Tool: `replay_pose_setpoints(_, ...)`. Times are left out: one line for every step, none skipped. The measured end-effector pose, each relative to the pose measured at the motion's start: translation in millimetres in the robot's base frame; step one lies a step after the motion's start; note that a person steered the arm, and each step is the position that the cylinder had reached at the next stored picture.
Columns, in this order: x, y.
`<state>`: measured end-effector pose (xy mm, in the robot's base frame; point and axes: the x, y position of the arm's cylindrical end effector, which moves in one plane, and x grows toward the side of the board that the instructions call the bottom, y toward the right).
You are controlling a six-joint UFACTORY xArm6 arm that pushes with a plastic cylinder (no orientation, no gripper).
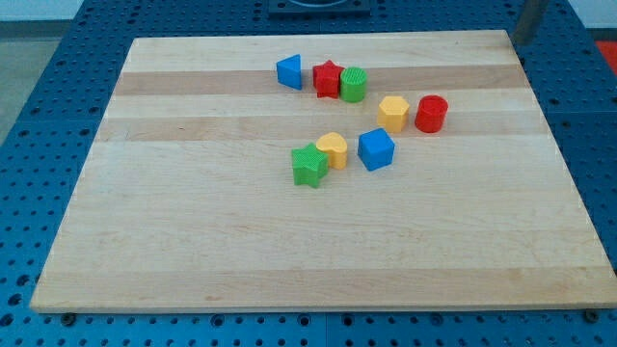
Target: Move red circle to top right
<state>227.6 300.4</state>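
One red round plastic block [431,114] stood upright on the wooden board [193,241], touching a yellow hexagon-ish block [393,113]. My tip [522,40] sat near the top right corner, well apart from it.

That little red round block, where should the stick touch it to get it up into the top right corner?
No gripping here, only pushing. Probably meet the red circle on its lower-left side, beside the yellow block, then push toward the view's top right. My tip sits near that corner now.
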Motion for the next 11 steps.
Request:
replay_pose_setpoints(28,-44)
replay_pose_setpoints(47,-91)
replay_pose_setpoints(66,-99)
replay_pose_setpoints(83,-86)
replay_pose_setpoints(108,-84)
replay_pose_setpoints(153,-90)
replay_pose_setpoints(187,-121)
replay_pose_setpoints(197,-168)
replay_pose_setpoints(196,-184)
replay_pose_setpoints(194,-169)
replay_pose_setpoints(174,-152)
